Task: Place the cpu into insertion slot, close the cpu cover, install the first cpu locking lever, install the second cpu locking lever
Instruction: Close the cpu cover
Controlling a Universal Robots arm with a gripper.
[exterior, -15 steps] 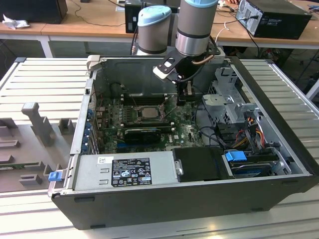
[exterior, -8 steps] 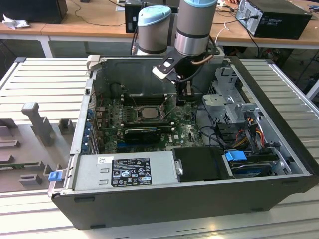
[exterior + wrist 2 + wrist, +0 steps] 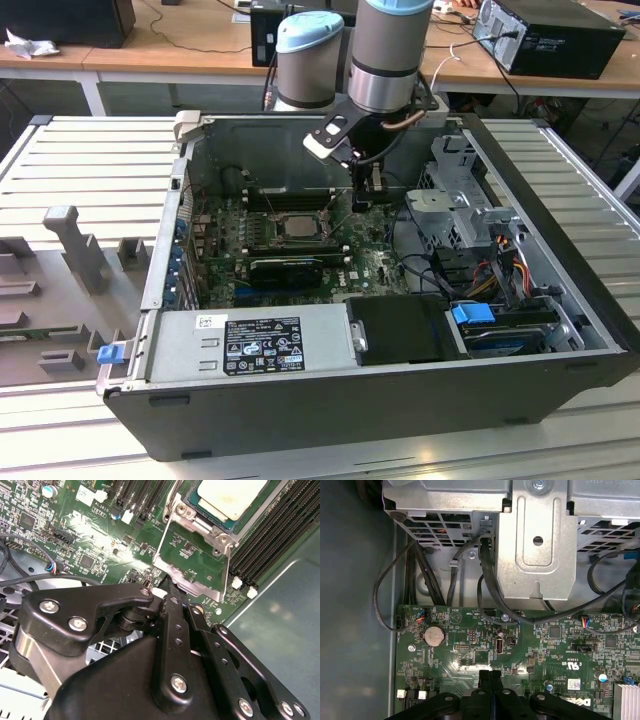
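The cpu [image 3: 297, 226] lies flat in the insertion slot [image 3: 272, 238] on the green motherboard, its pale metal top [image 3: 227, 497] facing up. In the second wrist view the slot's dark rim [image 3: 241, 523] frames the chip. The cpu cover [image 3: 195, 586], a grey metal frame with a square window, stands swung open off the slot's edge, with green board showing through the window. My gripper [image 3: 362, 198] hangs just to the exterior view's right of the slot. Its black fingers are pressed together [image 3: 490, 675], nothing between them, and their tip [image 3: 168, 591] is at the cover's outer bar.
Long black memory slots [image 3: 280, 530] flank the socket. A black graphics card [image 3: 285, 268] lies in front of it, then the power supply [image 3: 250, 345]. A metal drive cage [image 3: 535, 540] with black cables [image 3: 490, 590] stands beyond the board. The case walls [image 3: 160, 250] enclose everything.
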